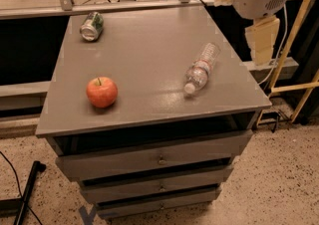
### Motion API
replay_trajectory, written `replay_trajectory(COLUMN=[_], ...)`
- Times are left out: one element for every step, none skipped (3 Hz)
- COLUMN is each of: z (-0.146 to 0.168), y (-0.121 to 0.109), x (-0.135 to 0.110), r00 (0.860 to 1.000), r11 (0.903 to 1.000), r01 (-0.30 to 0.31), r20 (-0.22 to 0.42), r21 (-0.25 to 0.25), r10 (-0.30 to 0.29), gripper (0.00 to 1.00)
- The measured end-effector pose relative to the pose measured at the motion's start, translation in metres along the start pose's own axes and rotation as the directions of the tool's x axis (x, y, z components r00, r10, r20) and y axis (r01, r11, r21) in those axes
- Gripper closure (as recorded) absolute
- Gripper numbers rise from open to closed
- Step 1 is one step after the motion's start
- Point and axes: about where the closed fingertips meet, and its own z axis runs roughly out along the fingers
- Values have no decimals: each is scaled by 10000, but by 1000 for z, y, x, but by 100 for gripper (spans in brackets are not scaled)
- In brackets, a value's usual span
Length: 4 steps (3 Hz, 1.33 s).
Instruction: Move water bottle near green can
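Observation:
The water bottle (201, 66) lies on its side on the right part of the grey tabletop (144, 55), with its white cap pointing toward the front edge. The green can (91, 25) lies on its side at the far left corner, its silver end facing forward. My gripper (262, 40) hangs below the white arm housing at the upper right, just beyond the table's right edge, above and to the right of the bottle and touching nothing. It holds nothing that I can see.
A red-orange apple (101, 91) sits on the front left of the tabletop. The table is a drawer cabinet (159, 159). A metal rail (124, 4) runs behind it. Yellow bars (294, 45) stand to the right. A black pole (27, 189) lies on the floor at left.

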Motion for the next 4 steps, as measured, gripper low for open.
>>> replay_trajectory(z=[28, 55, 88, 113], y=[-12, -26, -28, -19], x=[30, 53, 62, 58], r00=[9947, 9895, 9823, 9664], r11=[9945, 9867, 9840, 9818], r01=[873, 1435, 1707, 1899], r20=[-492, -46, 863, 1777], r21=[-576, -764, -512, -65], r10=[-902, -1443, -1660, -1857], gripper=[0, 0, 0, 0])
